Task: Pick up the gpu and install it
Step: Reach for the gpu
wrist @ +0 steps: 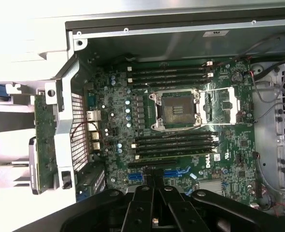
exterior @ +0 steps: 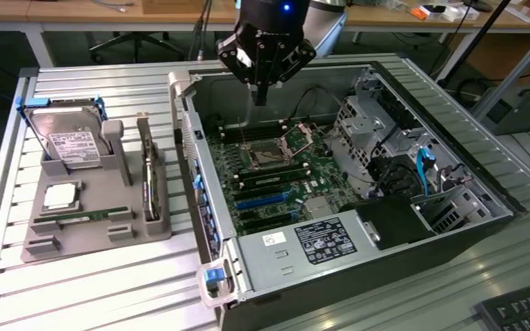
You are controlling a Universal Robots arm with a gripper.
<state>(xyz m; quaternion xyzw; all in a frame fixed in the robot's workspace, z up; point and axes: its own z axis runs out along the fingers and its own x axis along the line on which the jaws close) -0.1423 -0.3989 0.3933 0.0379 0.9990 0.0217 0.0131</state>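
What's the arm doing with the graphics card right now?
Gripper shut, empty, above open computer case. GPU standing edge-on in grey holder beside case, untouched. Nothing over it.

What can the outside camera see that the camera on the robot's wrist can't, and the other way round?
Exterior view: the power supply, a keyboard, and a clear look at the gpu standing edge-on in the grey holder beside the case. Wrist view: the Dell logo on the motherboard, seen from straight above. Both: the gripper over the open case, the processor socket and the blue slots.
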